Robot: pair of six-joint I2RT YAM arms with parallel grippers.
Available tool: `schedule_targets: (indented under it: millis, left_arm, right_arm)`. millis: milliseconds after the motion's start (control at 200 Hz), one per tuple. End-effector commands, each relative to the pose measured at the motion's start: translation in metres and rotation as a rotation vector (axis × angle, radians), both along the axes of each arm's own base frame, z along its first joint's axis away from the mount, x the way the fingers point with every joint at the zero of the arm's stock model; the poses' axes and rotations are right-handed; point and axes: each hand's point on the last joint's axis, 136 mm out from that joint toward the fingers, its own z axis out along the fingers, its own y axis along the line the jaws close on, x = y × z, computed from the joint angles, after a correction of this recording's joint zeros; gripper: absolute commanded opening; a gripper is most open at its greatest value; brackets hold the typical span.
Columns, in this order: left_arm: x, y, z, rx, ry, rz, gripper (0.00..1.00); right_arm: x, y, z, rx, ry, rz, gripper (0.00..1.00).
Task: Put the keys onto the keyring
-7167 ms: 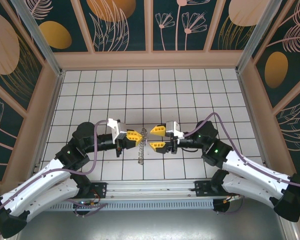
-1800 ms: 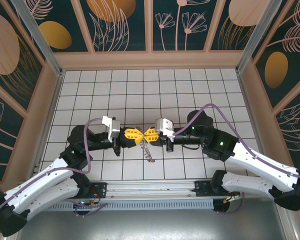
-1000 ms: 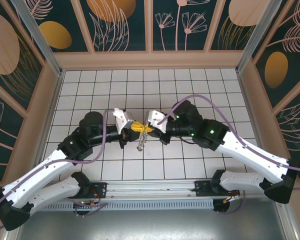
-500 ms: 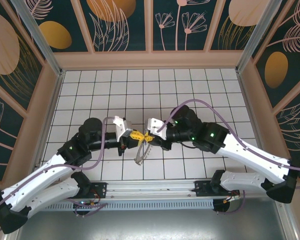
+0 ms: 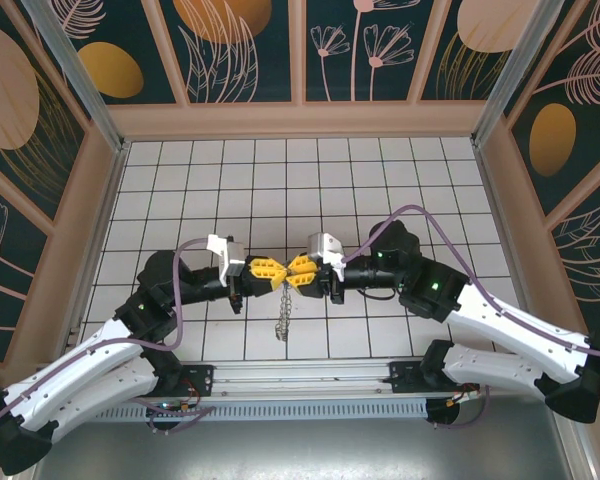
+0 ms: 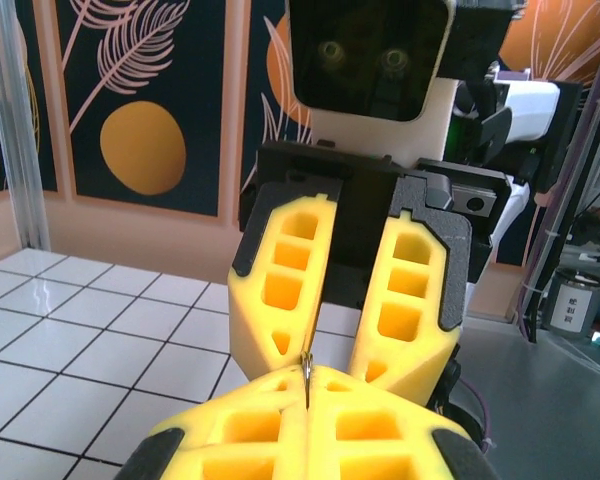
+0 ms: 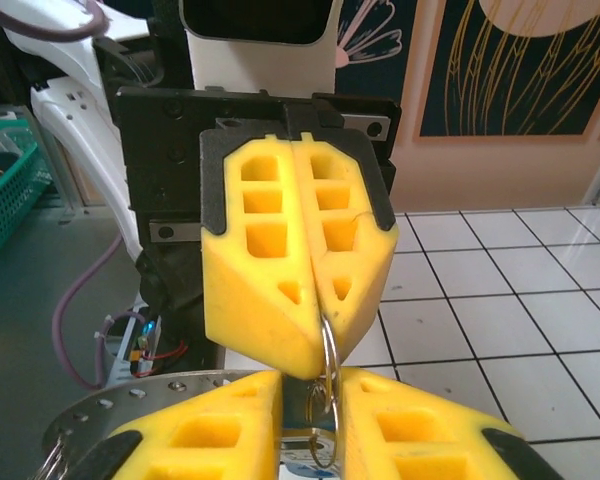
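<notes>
Holds the keyring [image 5: 285,312] by its top edge in the pressed-together left hand [image 6: 307,385], hanging edge-on above the table [image 5: 180,180], with a wire loop [image 7: 326,360] inside the slightly spread right hand [image 7: 310,392].

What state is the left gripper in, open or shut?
Shut. In the right wrist view the yellow fingers of the left gripper meet, pinching a wire loop of the keyring.
</notes>
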Motion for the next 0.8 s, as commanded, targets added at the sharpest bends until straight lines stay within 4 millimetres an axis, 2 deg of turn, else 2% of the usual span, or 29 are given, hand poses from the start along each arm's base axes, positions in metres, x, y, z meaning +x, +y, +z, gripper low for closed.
schedule_targets:
  millis: [0,155,315,440,676,796]
  left_arm:
    - [-0.006,0.009,0.036,-0.117,-0.088,0.008,0.00]
    - [-0.006,0.010,0.035,-0.122,-0.085,0.009,0.00]
    - [-0.007,0.010,0.034,-0.116,-0.084,0.007,0.00]
    - [-0.006,0.009,0.034,-0.112,-0.084,0.003,0.00]
    - [-0.008,0.008,0.033,-0.105,-0.085,-0.003,0.00]
    - [-0.008,0.008,0.033,-0.105,-0.086,-0.007,0.00]
  right_arm:
    - [-0.003,-0.005,0.002,0.039,0.040,0.011,0.25]
    - [0.000,-0.009,0.000,0.058,0.066,-0.009,0.30]
    - [0.001,-0.016,0.010,0.111,0.068,-0.018,0.26]
    - [-0.003,-0.019,0.020,0.152,0.067,0.014,0.27]
    - [-0.009,-0.019,0.028,0.174,0.060,0.056,0.30]
    - [-0.006,-0.015,0.027,0.170,0.069,0.062,0.26]
